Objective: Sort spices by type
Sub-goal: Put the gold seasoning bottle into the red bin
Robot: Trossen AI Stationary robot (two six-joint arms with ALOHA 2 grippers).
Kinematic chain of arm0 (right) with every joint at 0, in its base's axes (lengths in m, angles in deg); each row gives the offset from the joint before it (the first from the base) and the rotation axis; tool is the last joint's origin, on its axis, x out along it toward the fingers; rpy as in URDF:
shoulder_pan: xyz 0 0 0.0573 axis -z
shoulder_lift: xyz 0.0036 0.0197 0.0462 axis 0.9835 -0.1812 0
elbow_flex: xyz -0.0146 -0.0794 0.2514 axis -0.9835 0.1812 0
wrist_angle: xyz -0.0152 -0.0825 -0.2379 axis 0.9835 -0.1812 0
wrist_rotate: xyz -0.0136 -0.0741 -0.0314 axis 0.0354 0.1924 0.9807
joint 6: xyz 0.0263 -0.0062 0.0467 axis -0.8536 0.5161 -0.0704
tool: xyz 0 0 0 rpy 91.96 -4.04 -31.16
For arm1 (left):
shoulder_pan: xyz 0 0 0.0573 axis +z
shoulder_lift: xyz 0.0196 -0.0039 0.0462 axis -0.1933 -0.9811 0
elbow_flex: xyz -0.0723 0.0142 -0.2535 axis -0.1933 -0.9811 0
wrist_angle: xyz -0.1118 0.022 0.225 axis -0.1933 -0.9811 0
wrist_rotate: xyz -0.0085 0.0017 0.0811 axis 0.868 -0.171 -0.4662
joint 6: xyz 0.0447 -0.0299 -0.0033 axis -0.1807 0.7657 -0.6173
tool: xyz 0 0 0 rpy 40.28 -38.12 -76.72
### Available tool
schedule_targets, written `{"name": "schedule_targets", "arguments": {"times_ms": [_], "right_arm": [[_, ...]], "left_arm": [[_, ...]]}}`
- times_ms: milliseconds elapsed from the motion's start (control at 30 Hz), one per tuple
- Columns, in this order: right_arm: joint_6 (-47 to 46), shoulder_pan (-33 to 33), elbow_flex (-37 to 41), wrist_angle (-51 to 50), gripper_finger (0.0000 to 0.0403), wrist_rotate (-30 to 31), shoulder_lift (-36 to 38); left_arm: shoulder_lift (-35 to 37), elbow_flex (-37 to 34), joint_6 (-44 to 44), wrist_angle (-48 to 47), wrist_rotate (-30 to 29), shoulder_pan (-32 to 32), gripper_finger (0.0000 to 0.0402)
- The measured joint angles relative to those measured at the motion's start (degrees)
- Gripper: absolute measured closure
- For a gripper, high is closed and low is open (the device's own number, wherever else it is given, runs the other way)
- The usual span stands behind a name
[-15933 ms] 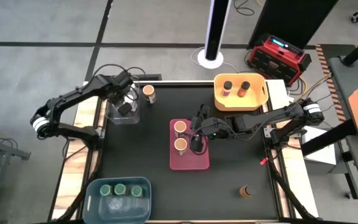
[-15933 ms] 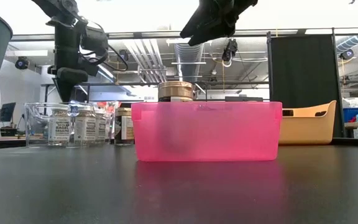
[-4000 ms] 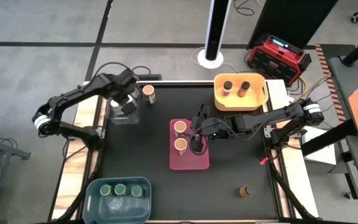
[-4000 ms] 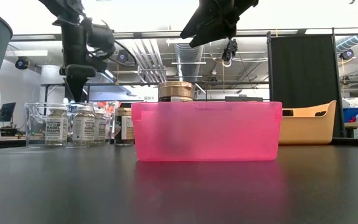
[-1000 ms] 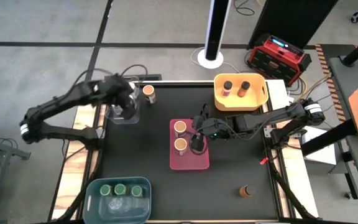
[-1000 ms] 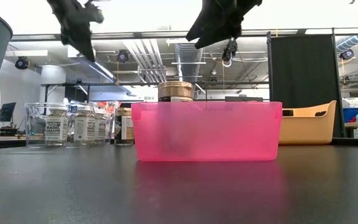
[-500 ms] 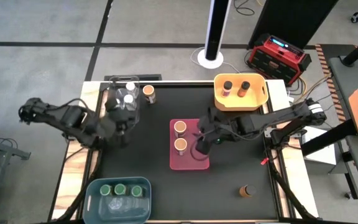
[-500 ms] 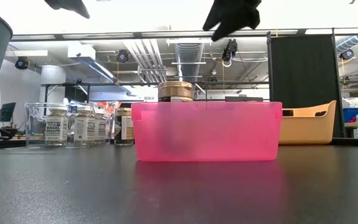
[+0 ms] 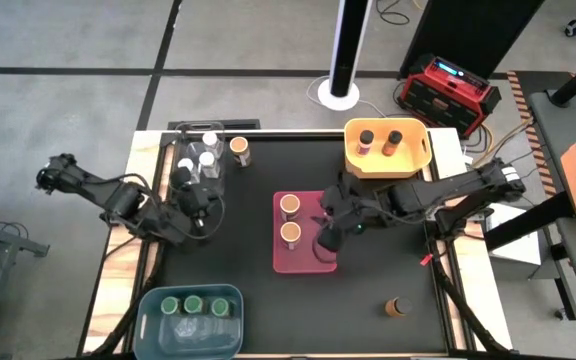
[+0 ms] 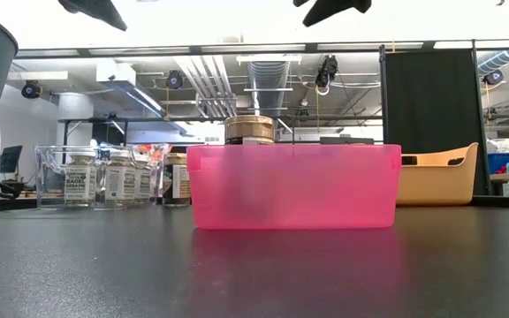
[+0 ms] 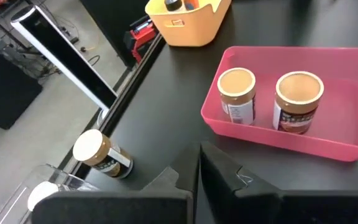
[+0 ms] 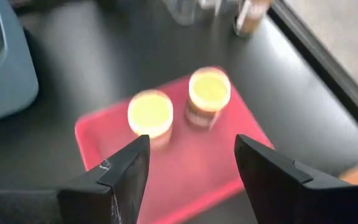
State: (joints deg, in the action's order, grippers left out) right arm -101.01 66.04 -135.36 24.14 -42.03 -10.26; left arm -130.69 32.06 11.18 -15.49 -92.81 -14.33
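Your right gripper (image 9: 326, 240) hangs over the right edge of the pink bin (image 9: 304, 262) with its fingers (image 12: 114, 180) spread apart and nothing between them. Inside that bin two orange-lidded spice jars (image 9: 290, 206) stand upright, one just beside the other. Your left gripper (image 9: 197, 214) sits near the table's left side, beside the clear bin (image 9: 200, 176) holding white-lidded jars (image 9: 208, 140); its fingers (image 11: 166, 183) are pressed together and empty. A lone orange-lidded jar (image 9: 239, 149) stands just beside the clear bin. Two dark-lidded jars (image 9: 366, 138) sit in the yellow bin (image 9: 386, 167), green-lidded jars (image 9: 192, 303) fill the blue bin (image 9: 190, 330), and one brown-lidded jar (image 9: 398, 306) stands alone near the front right.
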Motion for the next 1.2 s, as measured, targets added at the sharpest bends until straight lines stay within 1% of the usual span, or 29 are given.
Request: {"name": "schedule_targets", "arguments": {"times_ms": [100, 200, 267, 300, 367, 500, 567, 667, 733, 800, 867, 967, 1067, 1200], "right_arm": [[-5.33, -2.42, -1.21, -6.46, 0.0177, -0.14, 0.0], [-11.22, -5.03, -1.4, -12.79, 0.0179, -0.29, 0.0], [-14.14, -6.88, -1.4, -16.37, 0.0178, -0.31, 0.04], [-15.54, -7.84, -1.4, -18.0, 0.0177, -0.33, 0.07], [-17.69, -9.55, -1.4, -20.36, 0.0175, -0.33, 0.09], [-19.63, -12.38, -1.4, -22.63, 0.0169, 0.49, 0.31], [-19.57, -13.39, -1.38, -23.17, 0.0165, 1.94, 0.59], [-19.35, -14.09, -0.96, -23.72, 0.0157, 5.0, 1.38], [-19.29, -14.1, -0.77, -24.65, 0.0151, 6.63, 2.02], [-19.06, -14.1, -0.71, -25.81, 0.0145, 8.71, 2.87], [-18.39, -13.87, -0.5, -26.3, 0.0139, 10.79, 3.93], [-16.01, -12.77, -0.06, -25.98, 0.0128, 13.24, 5.69], [-14.11, -10.47, 0.41, -25.81, 0.0116, 15.47, 7.27], [-10.91, -6.75, 0.92, -25.66, 0.0101, 15.82, 9.01]], "left_arm": [[-1.17, -0.06, -0.15, 0.39, -0.38, 0.02, 0.0402], [-2.7, -0.06, -0.49, 2.63, -3.13, 0.12, 0.0402], [-3.58, -0.06, -2.96, 5.22, -3.78, 0.95, 0.0402], [-3.96, 0.03, -4.75, 6.4, -2.82, 1.77, 0.0402], [-4.77, 0.76, -7.82, 7.97, 2.0, 4.14, 0.0402], [-6.47, 2.8, -14.72, 9.44, 14.8, 12.4, 0.0402], [-7.44, 4.18, -18.38, 8.95, 20.12, 17.68, 0.0402], [-8.85, 6.58, -24.0, 8.21, 27.0, 27.26, 0.0401], [-10.15, 8.3, -27.47, 7.34, 32.0, 33.78, 0.0394], [-12.15, 10.12, -30.82, 5.45, 36.78, 39.91, 0.0375], [-14.65, 12.03, -34.14, 4.29, 39.93, 45.33, 0.0347], [-19.52, 14.92, -40.29, 3.7, 42.3, 52.06, 0.0292], [-25.16, 17.85, -46.55, 3.03, 44.31, 57.46, 0.0231], [-32.9, 22.79, -50.67, -0.33, 46.52, 63.24, 0.016]]}}
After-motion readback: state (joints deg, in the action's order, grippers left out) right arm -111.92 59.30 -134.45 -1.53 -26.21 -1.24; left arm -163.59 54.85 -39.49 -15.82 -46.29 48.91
